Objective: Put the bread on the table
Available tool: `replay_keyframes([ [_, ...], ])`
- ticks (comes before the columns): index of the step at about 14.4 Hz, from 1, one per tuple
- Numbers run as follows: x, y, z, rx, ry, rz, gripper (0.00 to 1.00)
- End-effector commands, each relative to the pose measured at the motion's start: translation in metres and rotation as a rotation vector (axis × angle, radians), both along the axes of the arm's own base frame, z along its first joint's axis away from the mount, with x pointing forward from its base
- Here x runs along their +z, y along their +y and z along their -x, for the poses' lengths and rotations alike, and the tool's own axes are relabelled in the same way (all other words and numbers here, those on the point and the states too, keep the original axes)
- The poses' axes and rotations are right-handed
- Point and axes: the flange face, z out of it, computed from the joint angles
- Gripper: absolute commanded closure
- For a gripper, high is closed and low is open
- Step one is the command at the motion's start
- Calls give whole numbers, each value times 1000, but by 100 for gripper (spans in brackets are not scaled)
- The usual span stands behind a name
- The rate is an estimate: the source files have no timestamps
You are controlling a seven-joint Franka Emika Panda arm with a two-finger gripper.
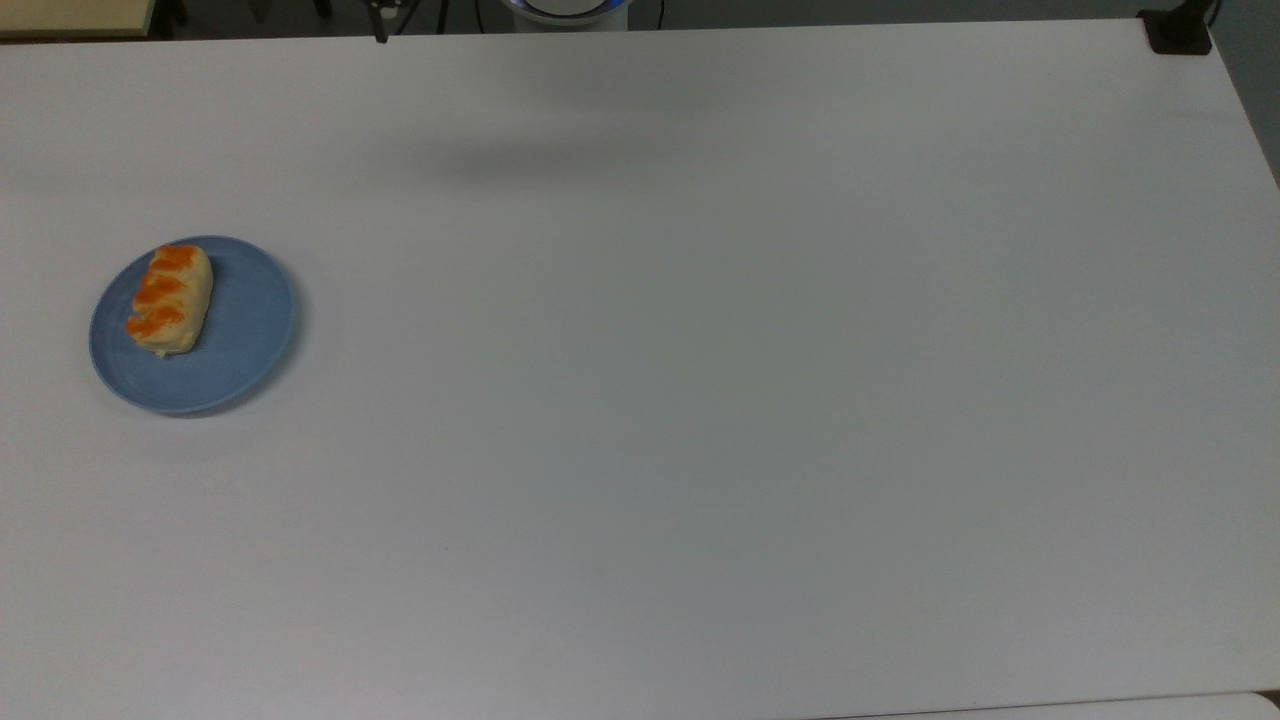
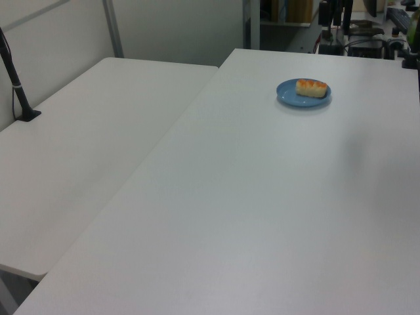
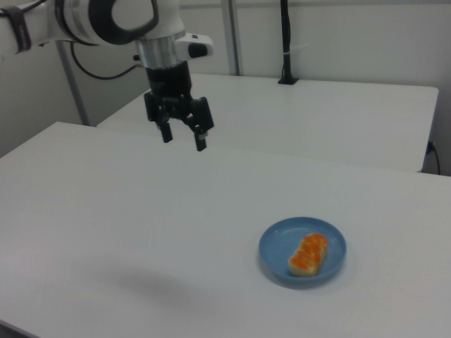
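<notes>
The bread [image 1: 170,298] [image 2: 311,87] [image 3: 309,254], a small pale-tan roll with orange glazed patches, lies on a round blue plate [image 1: 240,340] [image 2: 289,97] [image 3: 275,246]. The plate stands on the white table [image 1: 700,400] [image 2: 262,197] [image 3: 106,211], near the top view's left edge. In the right view my gripper [image 3: 184,141] hangs open and empty, fingers pointing down, well above the table. It is far from the plate, toward the right view's upper left.
A second white table [image 2: 85,144] [image 3: 338,120] adjoins the first one. A black pole on a clamp [image 2: 16,85] [image 3: 285,42] stands on it. Another black clamp [image 1: 1180,35] grips the top view's upper right corner. The robot base [image 1: 565,10] sits at the far edge.
</notes>
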Motion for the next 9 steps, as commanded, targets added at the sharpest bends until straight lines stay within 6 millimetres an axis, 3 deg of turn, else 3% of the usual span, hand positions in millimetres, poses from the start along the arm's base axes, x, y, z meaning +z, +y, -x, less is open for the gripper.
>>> replay_keyframes([
  [1, -49, -59, -23, -69, -44, -8, 0],
  [5, -117, -156, -38, -145, -98, 69, 0],
  [9, -178, -204, -44, -177, -112, 98, 0],
])
